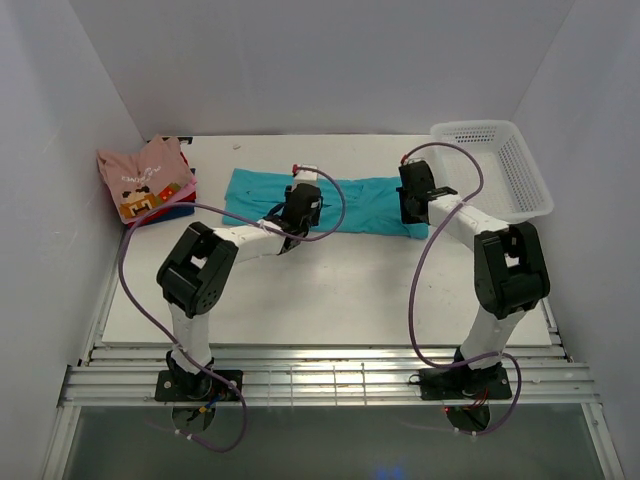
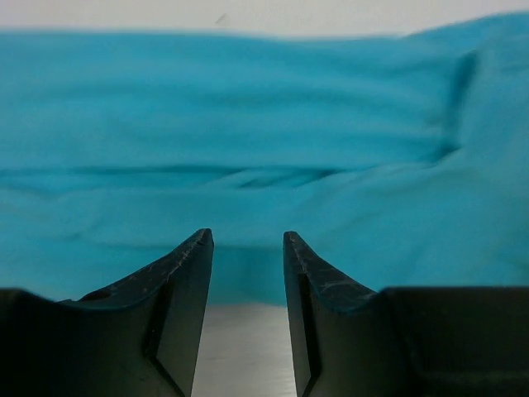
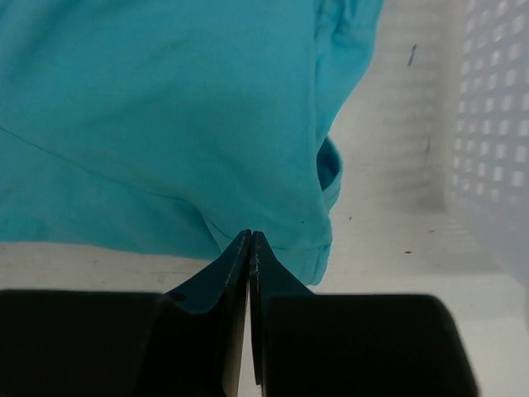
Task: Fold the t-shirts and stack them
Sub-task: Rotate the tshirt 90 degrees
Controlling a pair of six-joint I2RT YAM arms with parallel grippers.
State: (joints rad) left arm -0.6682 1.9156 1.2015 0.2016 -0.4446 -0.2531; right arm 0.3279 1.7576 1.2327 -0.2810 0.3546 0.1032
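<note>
A teal t-shirt (image 1: 360, 205) lies as a long folded strip across the back of the table. My left gripper (image 1: 300, 207) hovers at its near edge; in the left wrist view the gripper (image 2: 246, 236) stands open, with bare table between its fingers and the teal cloth (image 2: 248, 124) just ahead. My right gripper (image 1: 411, 212) is at the strip's right end. In the right wrist view it (image 3: 250, 234) is shut, tips hovering above the shirt's (image 3: 149, 107) hem by a sleeve; no cloth shows between the fingers. A stack of folded t-shirts (image 1: 145, 180), pink on top, sits at the back left.
A white mesh basket (image 1: 500, 165) stands at the back right, close to the right gripper, and its wall (image 3: 488, 124) fills the right wrist view's right side. White walls enclose the table on three sides.
</note>
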